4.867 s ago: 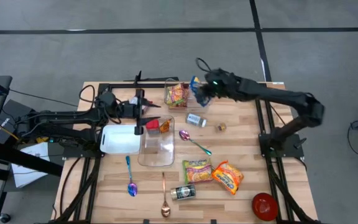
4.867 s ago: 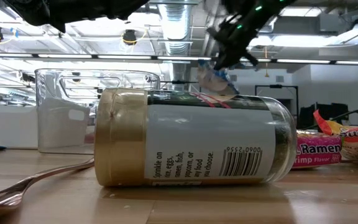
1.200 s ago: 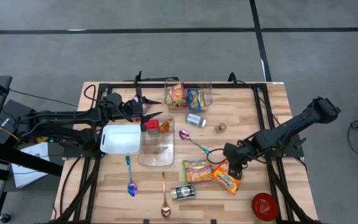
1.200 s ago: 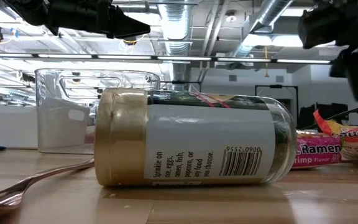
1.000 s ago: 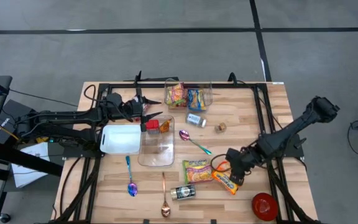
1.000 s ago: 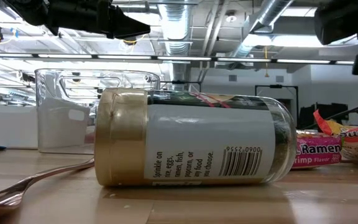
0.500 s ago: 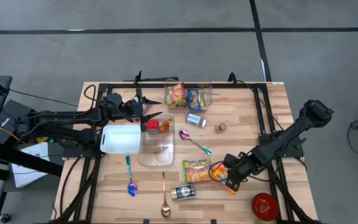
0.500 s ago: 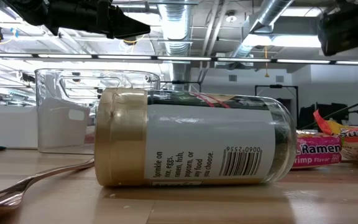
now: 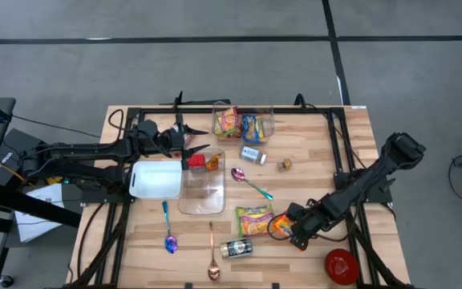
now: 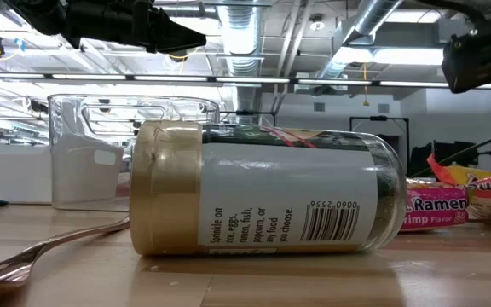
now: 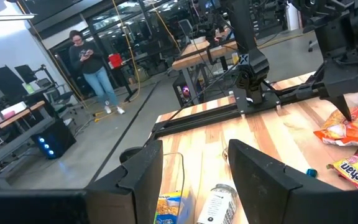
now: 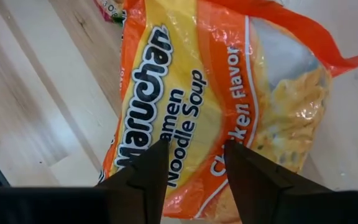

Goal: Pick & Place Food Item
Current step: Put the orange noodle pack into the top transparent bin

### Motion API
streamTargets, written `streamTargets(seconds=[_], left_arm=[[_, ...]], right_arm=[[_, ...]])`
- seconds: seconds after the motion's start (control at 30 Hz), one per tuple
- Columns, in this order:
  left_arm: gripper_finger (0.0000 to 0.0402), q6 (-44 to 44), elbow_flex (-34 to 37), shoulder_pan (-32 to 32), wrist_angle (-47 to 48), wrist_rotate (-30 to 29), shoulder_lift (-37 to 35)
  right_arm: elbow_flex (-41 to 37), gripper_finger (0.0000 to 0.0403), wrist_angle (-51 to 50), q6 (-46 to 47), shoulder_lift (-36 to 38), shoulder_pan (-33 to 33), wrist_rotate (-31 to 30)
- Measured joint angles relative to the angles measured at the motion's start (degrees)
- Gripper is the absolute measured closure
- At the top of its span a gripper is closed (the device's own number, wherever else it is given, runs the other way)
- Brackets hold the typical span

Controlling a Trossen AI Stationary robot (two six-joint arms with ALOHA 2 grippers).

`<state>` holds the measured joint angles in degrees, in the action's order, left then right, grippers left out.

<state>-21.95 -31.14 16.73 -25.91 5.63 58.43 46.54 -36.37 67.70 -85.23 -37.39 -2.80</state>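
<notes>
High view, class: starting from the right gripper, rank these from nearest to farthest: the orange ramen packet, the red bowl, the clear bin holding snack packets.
Measured from the right gripper, low over the table's front right:
1. Orange ramen packet, directly beneath the gripper.
2. Red bowl, at the front right corner.
3. Clear bin, at the back middle of the table.

Bright even ceiling light, soft shadows, glare on ramen packet (image 12: 191,106), perhaps slightly blurred

The ramen packet (image 12: 197,99) is glossy crinkled plastic film lying on the matt pale wood table (image 9: 319,160), near a shiny metal spoon (image 9: 212,261).
</notes>
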Motion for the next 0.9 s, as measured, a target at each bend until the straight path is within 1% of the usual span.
streamTargets(seconds=[0.23,0.63,0.9], left_arm=[[0.0225,0.1,0.0,0.0,0.0,0.0,0.0],[0.0225,0.1,0.0,0.0,0.0,0.0,0.0],[0.0225,0.1,0.0,0.0,0.0,0.0,0.0]], right_arm=[[0.0,0.0298,0.2,-0.2,0.0,0.0,0.0],[0.0,0.0396,0.2,-0.2,0.1,0.0,-0.1],[0.0,0.0402,0.2,-0.7,0.1,0.8,-0.2]])
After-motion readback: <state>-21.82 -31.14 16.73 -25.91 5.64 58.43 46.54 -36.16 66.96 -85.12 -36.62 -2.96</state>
